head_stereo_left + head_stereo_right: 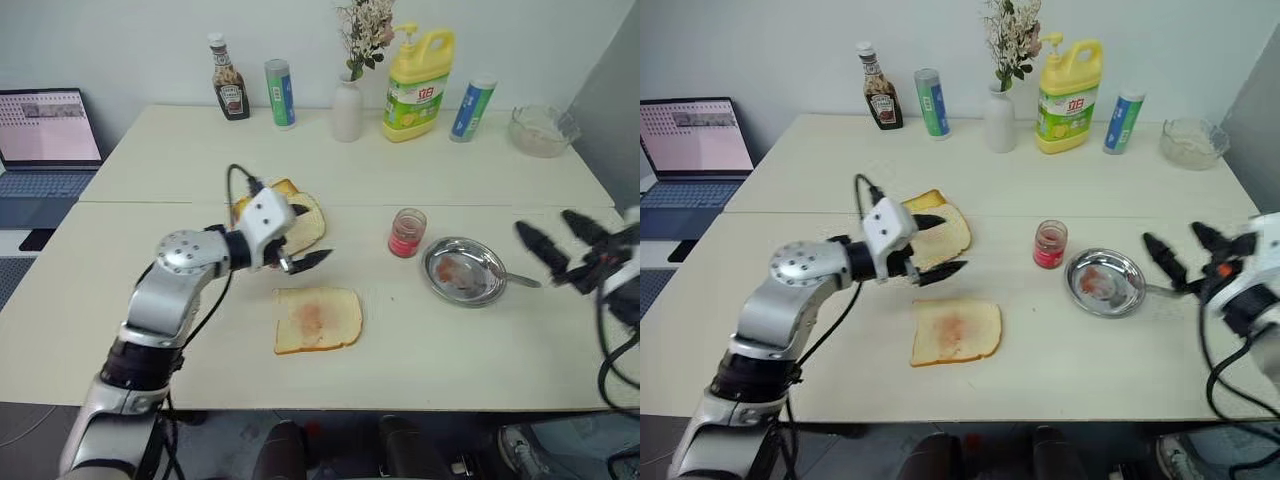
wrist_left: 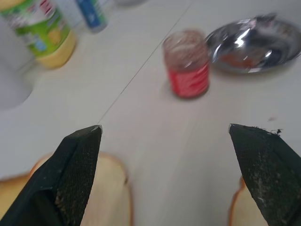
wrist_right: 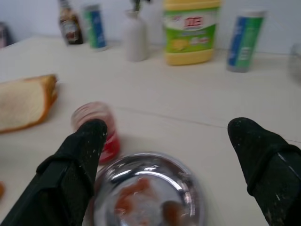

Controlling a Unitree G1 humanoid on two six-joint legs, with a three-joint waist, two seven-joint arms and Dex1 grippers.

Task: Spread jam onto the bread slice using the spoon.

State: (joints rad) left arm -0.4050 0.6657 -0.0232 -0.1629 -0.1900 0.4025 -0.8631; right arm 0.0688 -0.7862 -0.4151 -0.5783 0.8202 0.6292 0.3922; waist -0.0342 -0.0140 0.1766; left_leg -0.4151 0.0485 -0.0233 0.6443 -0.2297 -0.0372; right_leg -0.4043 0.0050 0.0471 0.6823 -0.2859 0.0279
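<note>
The bread slice (image 1: 318, 320) lies flat near the table's front, with a faint pink smear of jam at its centre. My left gripper (image 1: 312, 233) hovers open and empty just behind it, over a loose stack of other bread (image 1: 305, 222). The jam jar (image 1: 407, 232) stands open to the right of that stack, red paste low inside. Beside the jar sits a round steel dish (image 1: 450, 252) with red smears. The spoon (image 1: 512, 277) rests in the dish, its handle sticking out over the right rim. My right gripper (image 1: 545, 224) is open and empty, just right of the spoon handle.
Along the back edge stand a ketchup bottle (image 1: 229, 78), a blue-green can (image 1: 280, 93), a white vase with flowers (image 1: 348, 108), a yellow detergent jug (image 1: 417, 85), a blue tube (image 1: 472, 108) and a glass bowl (image 1: 541, 131). A laptop (image 1: 45, 145) sits off the table's left.
</note>
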